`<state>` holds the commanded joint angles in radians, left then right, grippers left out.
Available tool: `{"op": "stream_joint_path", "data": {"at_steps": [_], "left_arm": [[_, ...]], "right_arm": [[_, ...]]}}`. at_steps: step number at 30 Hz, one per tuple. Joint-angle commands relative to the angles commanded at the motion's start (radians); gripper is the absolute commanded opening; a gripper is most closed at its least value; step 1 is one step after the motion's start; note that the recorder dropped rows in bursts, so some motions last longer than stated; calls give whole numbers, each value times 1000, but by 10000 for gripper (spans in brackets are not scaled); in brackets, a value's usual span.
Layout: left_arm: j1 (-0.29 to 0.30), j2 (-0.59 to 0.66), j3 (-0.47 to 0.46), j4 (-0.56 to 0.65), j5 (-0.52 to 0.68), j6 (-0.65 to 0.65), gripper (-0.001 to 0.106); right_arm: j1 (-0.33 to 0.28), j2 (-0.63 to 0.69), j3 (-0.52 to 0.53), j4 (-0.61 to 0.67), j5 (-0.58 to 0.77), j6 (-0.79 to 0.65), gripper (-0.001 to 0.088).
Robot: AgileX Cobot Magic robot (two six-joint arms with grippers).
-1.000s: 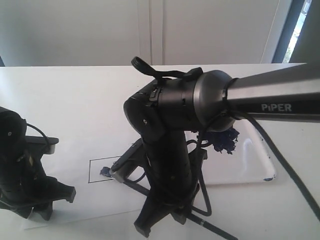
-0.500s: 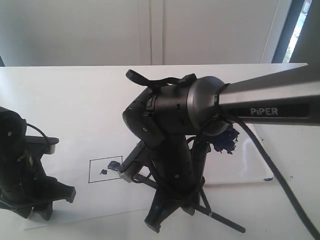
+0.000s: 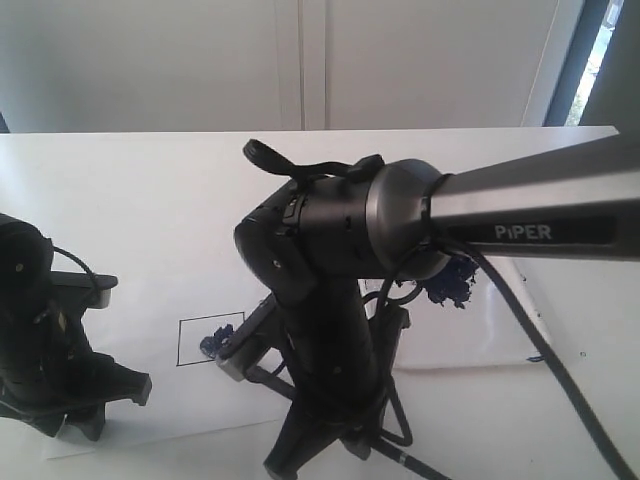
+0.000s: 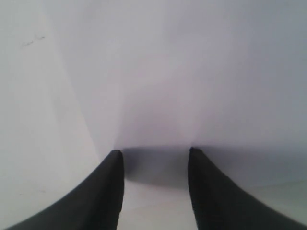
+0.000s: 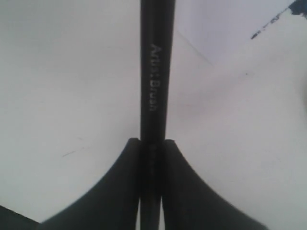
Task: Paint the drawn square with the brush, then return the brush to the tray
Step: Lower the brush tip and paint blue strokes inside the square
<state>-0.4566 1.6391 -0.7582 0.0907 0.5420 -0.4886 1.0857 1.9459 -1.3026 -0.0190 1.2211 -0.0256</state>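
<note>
Two pincers (image 4: 153,152) (image 5: 152,140), one brush (image 5: 153,72), one tray (image 3: 500,322)

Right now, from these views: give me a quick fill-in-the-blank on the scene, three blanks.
1. The right tool is ___ on the long thin black brush.
2. The left tool is open and holds ___.
3. The paint smeared inside the thin black-outlined square on the white paper is ___.
Missing words: shut; nothing; blue.

so the blue smear (image 3: 211,343) in the square (image 3: 191,350) is bigger now, and the right arm (image 3: 330,250) has come down a bit
</note>
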Motion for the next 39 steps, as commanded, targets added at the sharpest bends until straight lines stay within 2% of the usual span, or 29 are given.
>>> {"op": "stream_joint_path", "data": {"at_steps": [5, 12, 20, 24, 34, 39], "left_arm": [[0, 0, 0, 0, 2, 0, 478], [0, 0, 0, 0, 9, 17, 478], [0, 0, 0, 0, 11, 17, 478], [0, 0, 0, 0, 11, 17, 478], [0, 0, 0, 0, 7, 17, 478], [0, 0, 0, 0, 7, 17, 478]], "right_arm": [[12, 0, 0, -10, 0, 2, 0], [7, 0, 0, -131, 0, 26, 0], [-70, 0, 0, -146, 0, 33, 0], [-87, 0, 0, -148, 0, 33, 0], [-76, -2, 0, -53, 0, 26, 0], [-13, -2, 2, -23, 0, -3, 0]]}}
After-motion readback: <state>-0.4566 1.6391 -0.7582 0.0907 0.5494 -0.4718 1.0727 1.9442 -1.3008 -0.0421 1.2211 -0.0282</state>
